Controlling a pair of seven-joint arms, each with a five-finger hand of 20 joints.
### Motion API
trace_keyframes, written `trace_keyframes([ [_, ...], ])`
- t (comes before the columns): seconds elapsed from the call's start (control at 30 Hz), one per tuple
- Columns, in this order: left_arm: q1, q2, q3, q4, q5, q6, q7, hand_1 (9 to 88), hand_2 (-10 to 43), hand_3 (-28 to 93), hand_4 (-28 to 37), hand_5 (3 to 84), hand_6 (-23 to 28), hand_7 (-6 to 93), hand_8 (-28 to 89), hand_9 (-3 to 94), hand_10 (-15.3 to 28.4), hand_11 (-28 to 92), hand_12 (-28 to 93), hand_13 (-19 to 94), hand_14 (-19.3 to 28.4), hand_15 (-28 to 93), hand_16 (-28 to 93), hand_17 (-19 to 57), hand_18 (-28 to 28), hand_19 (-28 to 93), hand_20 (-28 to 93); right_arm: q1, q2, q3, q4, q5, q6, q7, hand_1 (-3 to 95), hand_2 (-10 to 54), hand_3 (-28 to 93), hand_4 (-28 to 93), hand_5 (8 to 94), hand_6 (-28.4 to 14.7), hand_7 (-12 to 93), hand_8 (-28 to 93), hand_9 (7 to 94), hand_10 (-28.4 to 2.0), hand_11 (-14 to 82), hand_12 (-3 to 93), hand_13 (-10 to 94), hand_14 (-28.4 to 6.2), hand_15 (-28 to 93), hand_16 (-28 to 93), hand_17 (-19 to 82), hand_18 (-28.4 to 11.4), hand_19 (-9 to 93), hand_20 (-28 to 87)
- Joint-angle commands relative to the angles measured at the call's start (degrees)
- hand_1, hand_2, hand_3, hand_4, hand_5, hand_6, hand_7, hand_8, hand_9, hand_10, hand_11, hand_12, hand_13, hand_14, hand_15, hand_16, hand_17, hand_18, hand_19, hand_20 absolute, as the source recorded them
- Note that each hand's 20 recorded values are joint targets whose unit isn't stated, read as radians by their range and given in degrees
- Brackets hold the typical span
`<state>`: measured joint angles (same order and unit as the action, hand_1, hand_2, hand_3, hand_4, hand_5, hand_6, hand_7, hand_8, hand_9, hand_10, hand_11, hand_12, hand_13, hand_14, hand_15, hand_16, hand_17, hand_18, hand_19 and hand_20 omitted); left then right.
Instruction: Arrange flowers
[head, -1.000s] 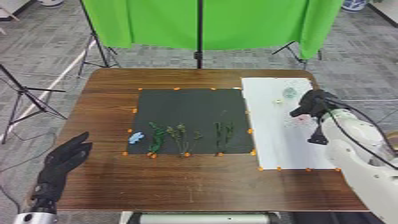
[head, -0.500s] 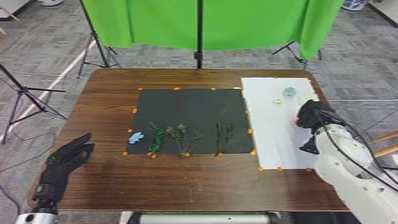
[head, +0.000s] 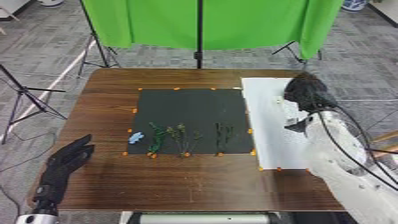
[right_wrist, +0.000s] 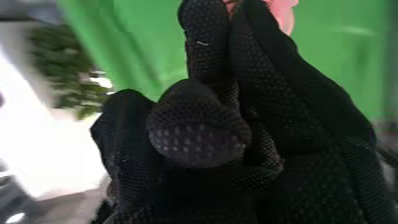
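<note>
On the brown table (head: 178, 185), careful work over the white sheet (head: 280, 150) at the frame's right is probably calling for a slow approach and a light pinch, sparing petals. Above that sheet's upper part, the right robot hand (head: 306, 92) is hanging, its fingertips seemingly pinching the pink flower (right_wrist: 282, 12), top of the wrist view. Green stems (head: 180, 131) are lying mid-frame, the blue flower (head: 136, 137) beside them.

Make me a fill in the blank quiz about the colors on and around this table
The flower left of the leafy stems is ____. The right hand is over the ____ sheet. That hand pinches a ____ bloom. The curtain behind the table is ____.

Missing words: blue; white; pink; green.
</note>
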<state>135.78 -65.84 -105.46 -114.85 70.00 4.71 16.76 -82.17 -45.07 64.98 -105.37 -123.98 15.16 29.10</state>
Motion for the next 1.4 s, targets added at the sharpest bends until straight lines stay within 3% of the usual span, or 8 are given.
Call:
trace_keyframes([
  [0.03, 0.6, -0.45, 0.87, 0.15, -0.19, 0.02, -0.18, 32.8, -9.5, 58, -23.2, 40.3, 3.8, 10.9, -5, 41.4, 12.4, 18, 14, 34, 16.1, 12, 4, 6.8, 11.5, 2, 18, 26.7, -15.2, -14.4, 7.8, 0.8, -1.8, -10.6, 62.6, -9.5, 58, -17, 79.8, 0.7, 25, 9, 90.9, -8.1, 9.1, 43.9, 92, -0.2, 60, 38, 64, -13.3, 93, 56],
  [0.2, -1.3, -0.07, 2.36, 1.1, 0.42, -0.93, -0.2, 33.0, -9.5, 59, -23.5, 40.3, 3.8, 10.9, -5, 41.3, 12.4, 18, 14, 34, 16.1, 12, 4, 6.8, 11.5, 2, 18, 29.4, -23.6, -20.2, 14.8, -1.1, -6.3, -16.0, 61.6, -9.5, 59, -18, 79.3, 1.3, 26, 9, 90.9, -7.7, 8.7, 44.5, 91, 0.1, 61, 38, 64, -13.1, 93, 58],
  [0.53, -3.5, 0.73, 3.76, 2.47, -0.08, -1.85, -0.03, 32.9, -9.5, 59, -23.3, 40.4, 3.6, 10.7, -5, 41.4, 12.3, 18, 14, 34, 16.0, 11, 4, 6.8, 11.5, 2, 18, 26.5, -33.2, -24.4, 23.1, -5.8, -11.5, -21.0, 59.1, -9.5, 65, -20, 78.4, 2.1, 28, 8, 90.6, -7.4, 8.4, 45.4, 91, 0.0, 63, 38, 64, -13.3, 93, 60],
  [0.93, -5.3, 1.83, 4.22, 3.32, -0.06, -2.66, -0.45, 33.3, -9.5, 58, -23.0, 40.0, 3.4, 8.8, -5, 41.0, 11.8, 16, 15, 34, 15.8, 10, 4, 6.7, 11.4, 2, 18, 26.0, -34.9, -29.7, 25.7, -9.7, -14.5, -20.6, 55.8, -9.5, 71, -23, 78.1, 2.8, 28, 8, 90.2, -7.0, 7.6, 45.5, 91, -0.3, 64, 38, 64, -13.3, 93, 61],
  [1.4, -5.7, 2.16, 4.37, 3.5, -0.1, -3.46, -0.78, 33.3, -9.5, 58, -22.9, 39.9, 3.3, 7.3, -4, 40.7, 11.6, 15, 15, 34, 15.7, 9, 5, 6.5, 11.4, 2, 17, 26.3, -35.5, -32.9, 27.4, -9.6, -12.0, -16.9, 54.8, -9.5, 71, -21, 77.5, 2.8, 27, 7, 89.7, -7.1, 6.6, 42.8, 90, -0.5, 64, 38, 63, -13.5, 93, 62],
])
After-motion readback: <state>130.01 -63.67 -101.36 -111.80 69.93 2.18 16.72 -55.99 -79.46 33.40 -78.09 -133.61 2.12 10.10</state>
